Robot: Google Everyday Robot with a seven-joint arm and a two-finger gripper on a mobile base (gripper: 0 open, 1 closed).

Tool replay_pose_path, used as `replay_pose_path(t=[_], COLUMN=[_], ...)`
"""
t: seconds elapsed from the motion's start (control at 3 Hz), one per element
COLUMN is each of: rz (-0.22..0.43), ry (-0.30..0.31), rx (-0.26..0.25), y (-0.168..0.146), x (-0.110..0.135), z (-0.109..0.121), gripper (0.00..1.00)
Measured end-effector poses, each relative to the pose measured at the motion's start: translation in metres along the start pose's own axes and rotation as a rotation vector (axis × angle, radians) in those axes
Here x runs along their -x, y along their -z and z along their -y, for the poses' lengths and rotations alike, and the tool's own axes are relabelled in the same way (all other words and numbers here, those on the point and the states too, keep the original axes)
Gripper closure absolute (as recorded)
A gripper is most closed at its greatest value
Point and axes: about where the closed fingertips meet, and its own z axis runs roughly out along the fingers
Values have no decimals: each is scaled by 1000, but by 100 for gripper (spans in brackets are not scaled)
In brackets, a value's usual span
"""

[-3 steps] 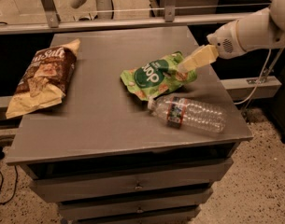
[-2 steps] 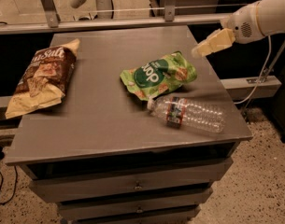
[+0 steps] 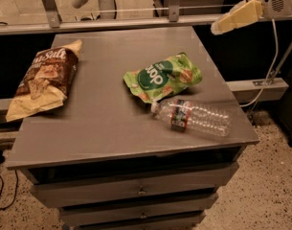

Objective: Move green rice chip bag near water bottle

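Observation:
The green rice chip bag (image 3: 163, 76) lies flat on the grey cabinet top (image 3: 102, 114), right of centre. The water bottle (image 3: 193, 117) lies on its side just in front of the bag, its white cap close to the bag's lower edge. My gripper (image 3: 221, 27) is up at the top right, above and beyond the cabinet's right edge, well clear of the bag and holding nothing.
A larger brown-and-yellow chip bag (image 3: 44, 83) lies at the left side of the cabinet top. Drawers (image 3: 136, 190) run below the front edge. A metal rail (image 3: 112, 20) crosses behind the cabinet. A cable (image 3: 267, 75) hangs at the right.
My gripper has left the green bag's right end and risen up and to the right, away from the cabinet. The bag stays beside the bottle.

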Motion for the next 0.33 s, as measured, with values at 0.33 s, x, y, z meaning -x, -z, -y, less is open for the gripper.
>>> replay_pose_path(t=[0.33], rz=[0], ry=[0], rx=[0], y=[0], x=[0], z=[0], gripper=[0])
